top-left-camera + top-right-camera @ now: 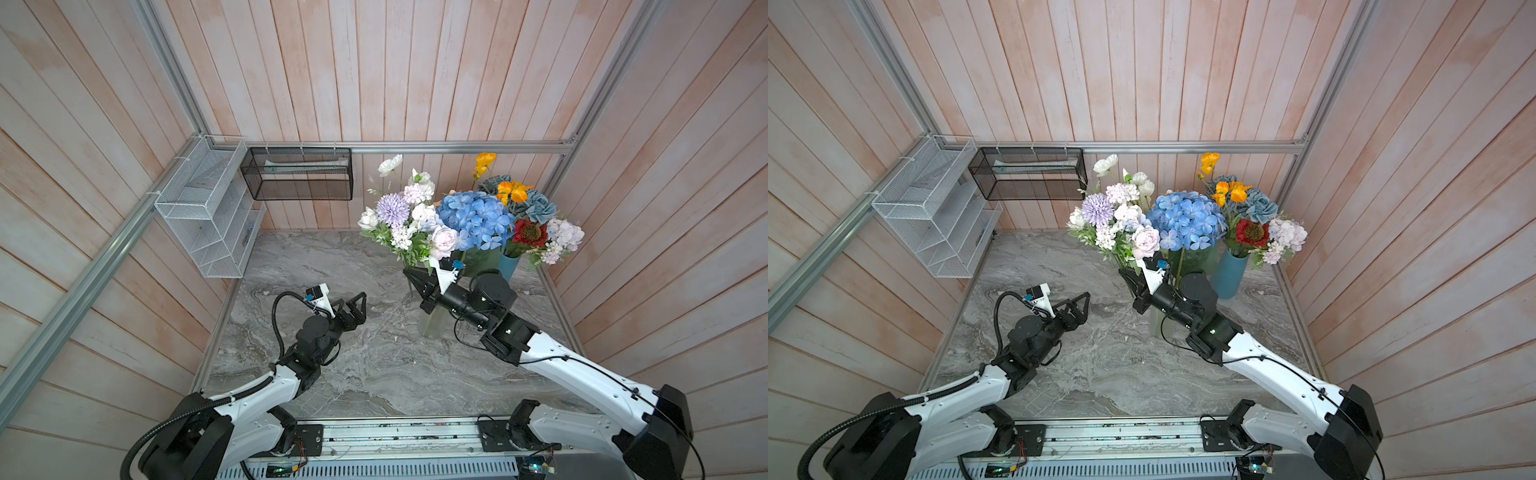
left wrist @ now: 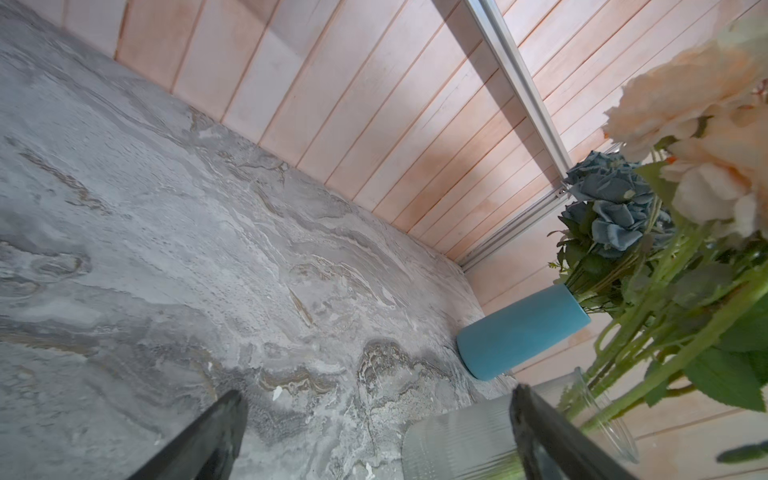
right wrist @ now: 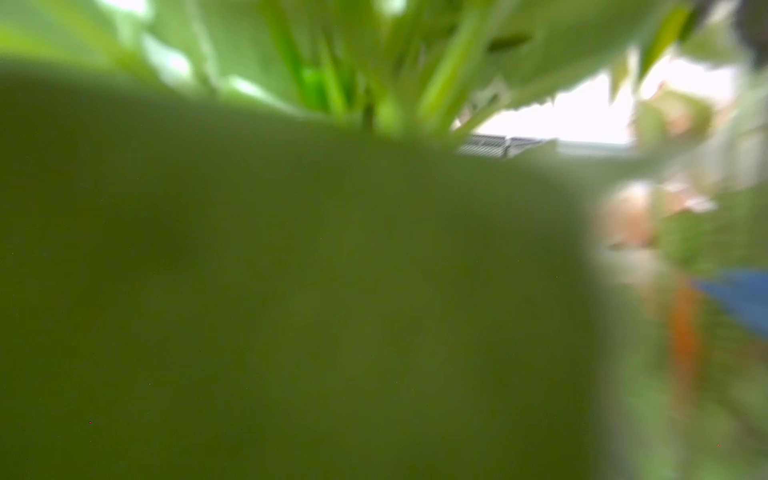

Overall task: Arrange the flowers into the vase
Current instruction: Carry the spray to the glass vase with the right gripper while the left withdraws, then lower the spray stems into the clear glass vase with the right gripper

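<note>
Pink-washed wooden plank walls (image 1: 415,83) close in a grey marble-patterned tabletop (image 1: 374,374). Toward its back right, the flowers (image 1: 424,220) stand bunched in a clear ribbed glass vase (image 1: 432,326), their green stems running down through its mouth. The bunch includes a big blue hydrangea head (image 1: 476,218), a lilac globe bloom (image 1: 392,209), a pale pink peony (image 1: 443,242) and a white bloom (image 1: 390,165) raised highest. The left wrist view also shows a peach bloom (image 2: 706,104) above the stems.

The right gripper (image 1: 411,276) pokes into the leaves just above the glass vase's mouth with its jaws pressed together. Whether a stem is caught between them cannot be told, since a blurred green leaf fills its wrist view.

Just behind the glass vase, toward the right wall, stands a matte blue cylindrical vase (image 1: 509,266). It holds orange poppies (image 1: 513,192), a red daisy (image 1: 530,233), dusty blue roses (image 1: 540,206) and a pale lilac hydrangea cluster (image 1: 565,235).

The left gripper (image 1: 351,305) sits low over bare marble to the left of the glass vase, apart from it in both top views. Its dark fingers (image 2: 208,440) are spread wide, with nothing between them.

A white wire-mesh shelf rack (image 1: 208,216) hangs on the left wall. A black mesh basket (image 1: 299,174) hangs from the aluminium rail (image 1: 457,146) on the back wall.
</note>
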Controlling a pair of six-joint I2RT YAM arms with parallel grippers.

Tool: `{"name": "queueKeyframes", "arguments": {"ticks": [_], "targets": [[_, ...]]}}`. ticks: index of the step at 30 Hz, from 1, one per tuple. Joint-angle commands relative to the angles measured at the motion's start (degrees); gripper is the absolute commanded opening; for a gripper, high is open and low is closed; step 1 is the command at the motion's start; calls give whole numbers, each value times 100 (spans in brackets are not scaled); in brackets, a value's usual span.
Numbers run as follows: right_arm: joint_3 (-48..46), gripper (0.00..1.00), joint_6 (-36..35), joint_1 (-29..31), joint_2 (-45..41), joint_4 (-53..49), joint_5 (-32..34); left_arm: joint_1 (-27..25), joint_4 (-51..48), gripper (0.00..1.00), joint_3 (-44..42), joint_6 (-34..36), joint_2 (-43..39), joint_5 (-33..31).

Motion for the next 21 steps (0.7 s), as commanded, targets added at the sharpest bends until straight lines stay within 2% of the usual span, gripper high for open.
{"name": "queueKeyframes", "arguments": {"ticks": [1, 6, 21], "targets": [[-369, 0, -678, -23, -357, 77, 752, 18, 255, 100, 422, -107, 346, 571], [-1052, 0, -685, -107, -865, 728, 1267, 25, 409, 100, 685, -151, 786, 919], [-1820, 0, -306, -748, -920, 1682, 1115, 4, 329, 100, 784, -195, 954, 1100]]}}
